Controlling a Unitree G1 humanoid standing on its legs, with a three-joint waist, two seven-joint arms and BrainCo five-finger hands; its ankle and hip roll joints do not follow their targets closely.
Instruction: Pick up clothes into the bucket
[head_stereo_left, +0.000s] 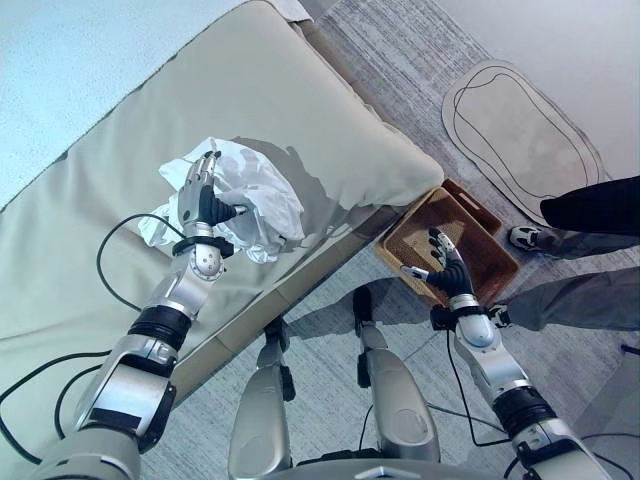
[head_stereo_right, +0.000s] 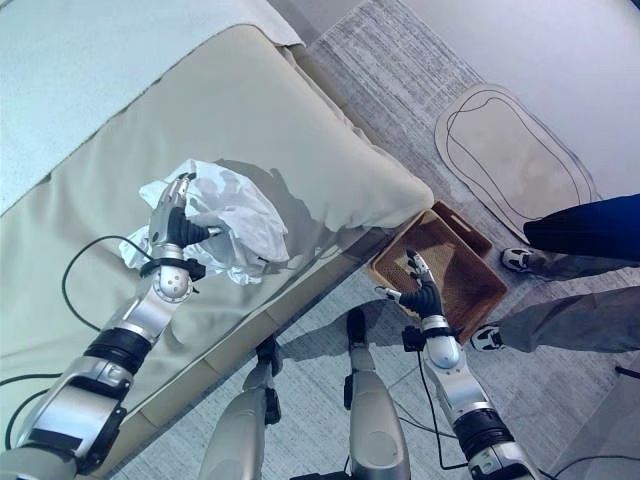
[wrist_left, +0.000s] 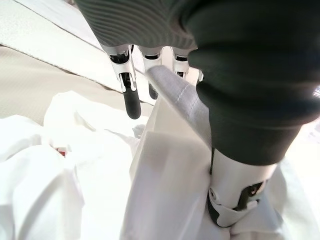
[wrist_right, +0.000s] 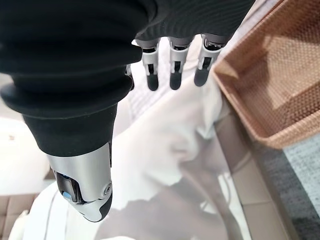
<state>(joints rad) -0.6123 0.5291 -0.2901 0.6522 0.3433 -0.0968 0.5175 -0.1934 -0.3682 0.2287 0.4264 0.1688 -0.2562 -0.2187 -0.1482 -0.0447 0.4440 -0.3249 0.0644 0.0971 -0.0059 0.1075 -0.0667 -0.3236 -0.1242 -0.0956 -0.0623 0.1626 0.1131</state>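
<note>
Left hand (head_stereo_left: 203, 205) on my rig sits on the crumpled white garment (head_stereo_left: 250, 200), which lies on the beige padded mattress (head_stereo_left: 250, 90) near its long front edge, well short of the rounded corner. In the left wrist view, the fingers (wrist_left: 131, 100) and thumb are open on either side of a fold of the white cloth, with a grey stitched band of the garment passing between them. The cloth bunches up around the hand, and part of it spreads toward the mattress edge.

Right hand (head_stereo_left: 447, 270), as I see it from the head camera, hangs over the brown woven basket (head_stereo_left: 480, 245), its fingers straight, spread apart and holding nothing. In the right wrist view the fingertips (wrist_right: 175, 80) point past the basket's near rim. The basket stands on the floor below the mattress's rounded corner, close against the bed frame.

Beyond the basket, a pale oval floor mat (head_stereo_left: 520, 135) with a dark outline lies on the carpet. A person's legs in dark and grey trousers (head_stereo_left: 590, 250) stand at the basket's far side.
</note>
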